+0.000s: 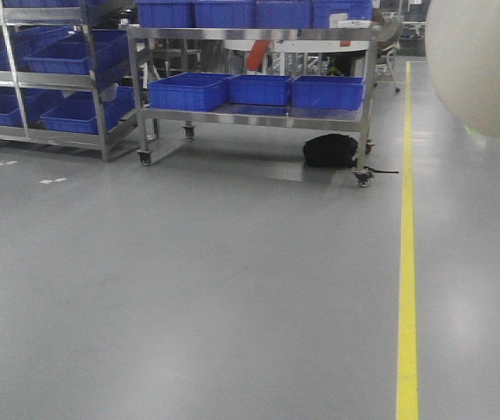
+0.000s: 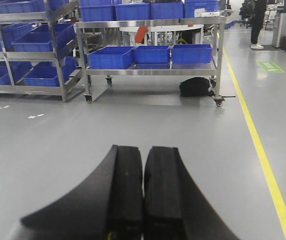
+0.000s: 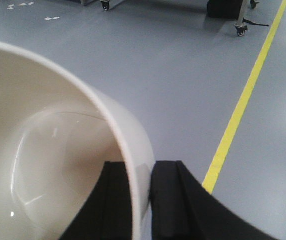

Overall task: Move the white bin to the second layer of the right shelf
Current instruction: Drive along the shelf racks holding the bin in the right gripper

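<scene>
- White bin (image 1: 482,66) fills the top right corner of the front-facing view as a blurred cream curve, held up off the grey floor (image 1: 232,306). No gripper shows in this view.
- Far ahead stands a steel cart (image 1: 254,116) on casters, with blue crates (image 1: 258,89) on its lower level and more on top. A black bag (image 1: 329,150) lies on the floor under its right end.
- A rack (image 1: 101,96) with further blue crates stands at far left. A yellow line (image 1: 407,262) runs from near to far along the right side.
- In the left wrist view, the left gripper (image 2: 143,190) has its black fingers (image 2: 125,195) pressed together with nothing between them, above bare floor. The same cart stands far ahead, and a person (image 2: 258,22) stands at far right.
- In the right wrist view, the right gripper (image 3: 137,172) is clamped on the white bin's wall. One finger (image 3: 112,200) is inside and the other is outside against the wall.
- The bin fills the near left with its open, empty inside facing the camera. It is clear of the floor, and the yellow line lies to its right.
</scene>
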### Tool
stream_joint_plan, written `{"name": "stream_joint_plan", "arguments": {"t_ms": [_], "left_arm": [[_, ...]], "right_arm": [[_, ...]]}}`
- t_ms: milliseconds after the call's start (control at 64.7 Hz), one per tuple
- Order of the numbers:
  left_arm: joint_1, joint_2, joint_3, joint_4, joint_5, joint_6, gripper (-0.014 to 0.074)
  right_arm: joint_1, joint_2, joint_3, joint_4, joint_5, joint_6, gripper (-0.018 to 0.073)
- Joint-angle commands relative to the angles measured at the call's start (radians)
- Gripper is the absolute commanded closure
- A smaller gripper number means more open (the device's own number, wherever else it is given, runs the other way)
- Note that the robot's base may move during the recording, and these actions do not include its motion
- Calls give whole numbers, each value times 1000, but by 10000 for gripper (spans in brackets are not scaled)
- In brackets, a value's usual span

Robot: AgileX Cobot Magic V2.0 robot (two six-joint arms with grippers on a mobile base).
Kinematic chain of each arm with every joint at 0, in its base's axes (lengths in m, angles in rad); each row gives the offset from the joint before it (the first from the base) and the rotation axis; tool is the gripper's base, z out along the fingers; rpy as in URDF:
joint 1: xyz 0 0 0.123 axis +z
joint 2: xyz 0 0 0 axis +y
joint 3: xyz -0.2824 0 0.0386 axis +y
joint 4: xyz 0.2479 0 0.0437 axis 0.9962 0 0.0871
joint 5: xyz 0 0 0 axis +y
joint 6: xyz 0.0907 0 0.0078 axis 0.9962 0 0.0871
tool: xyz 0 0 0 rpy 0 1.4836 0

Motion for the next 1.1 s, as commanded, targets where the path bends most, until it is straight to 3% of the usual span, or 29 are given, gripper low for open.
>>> {"name": "stream_joint_plan", "arguments": {"t_ms": [0,1082], "left_arm": [[-7,-14,37,-5,-84,-4,512],[-7,-14,37,-5,-84,-4,512]], "right_arm": [[-5,-1,-32,-1,-100,-3,503],[-5,-1,-32,-1,-100,-3,503]]}}
